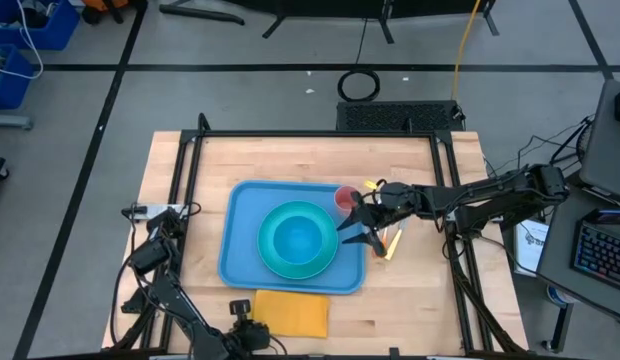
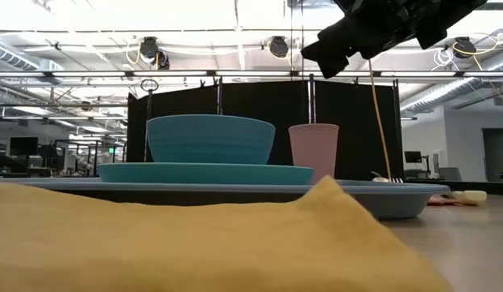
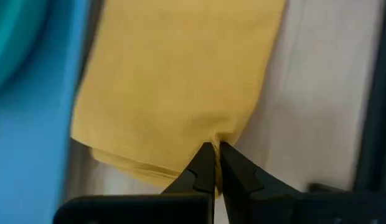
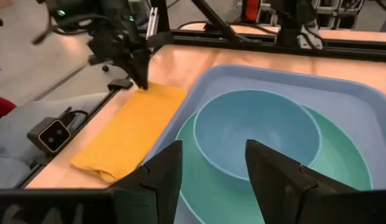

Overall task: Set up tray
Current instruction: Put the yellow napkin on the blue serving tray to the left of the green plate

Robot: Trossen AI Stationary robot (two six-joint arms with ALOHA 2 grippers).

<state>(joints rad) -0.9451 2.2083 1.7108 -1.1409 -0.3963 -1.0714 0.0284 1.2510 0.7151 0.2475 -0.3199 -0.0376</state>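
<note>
The light-blue tray lies mid-table and carries a teal plate with a teal bowl on it. A pink cup stands in the tray's far right corner. An orange napkin lies flat on the table between the tray and the near edge. My left gripper is at the napkin's left end, shut on it. My right gripper hangs open above the tray's right side, over the plate and bowl, well clear of them in the low view. My left gripper pinches the napkin between its two fingertips at a corner of its left end. The fingers come down on it from above, as the right wrist view shows. The napkin lies on the table; folded layers show along one edge.
Cutlery with yellow handles lies on the table just right of the tray, under my right arm. A black frame runs along the table's far, left and right sides. Bare wood shows left of the tray.
</note>
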